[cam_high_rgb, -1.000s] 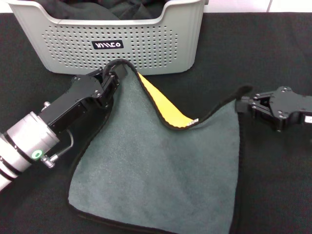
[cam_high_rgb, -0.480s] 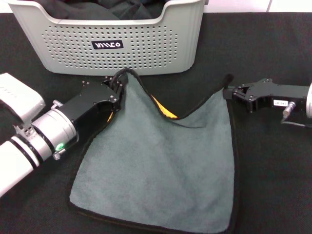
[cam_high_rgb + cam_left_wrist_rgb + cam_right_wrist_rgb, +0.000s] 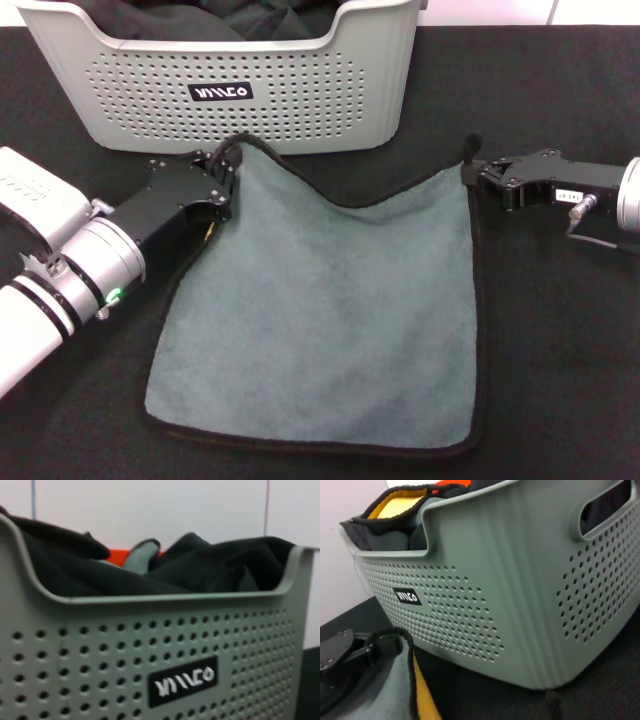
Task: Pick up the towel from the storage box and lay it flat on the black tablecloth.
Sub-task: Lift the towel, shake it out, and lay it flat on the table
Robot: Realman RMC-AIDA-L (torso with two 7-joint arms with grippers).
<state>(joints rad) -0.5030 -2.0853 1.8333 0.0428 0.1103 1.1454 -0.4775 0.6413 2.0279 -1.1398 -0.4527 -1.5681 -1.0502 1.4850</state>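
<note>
Towel (image 3: 330, 310): you see it grey-teal side up, spread on the black tablecloth (image 3: 560, 340).
Left gripper (image 3: 222, 180): clamped on its near-box corner.
Right gripper (image 3: 478, 176): pinching the opposite corner.
Storage box (image 3: 300, 100): just behind.

One towel (image 3: 320, 320), centre. One box (image 3: 225, 80), 11 o'clock, one label (image 3: 221, 92) on front. One tablecloth (image 3: 560, 330) under all. Two grippers: left gripper (image 3: 222, 180) at 9 o'clock, right gripper (image 3: 478, 178) at 3 o'clock. Dark cloths (image 3: 150, 575) heaped in box, number unclear; one yellow-faced cloth (image 3: 395, 507) among them.
</note>
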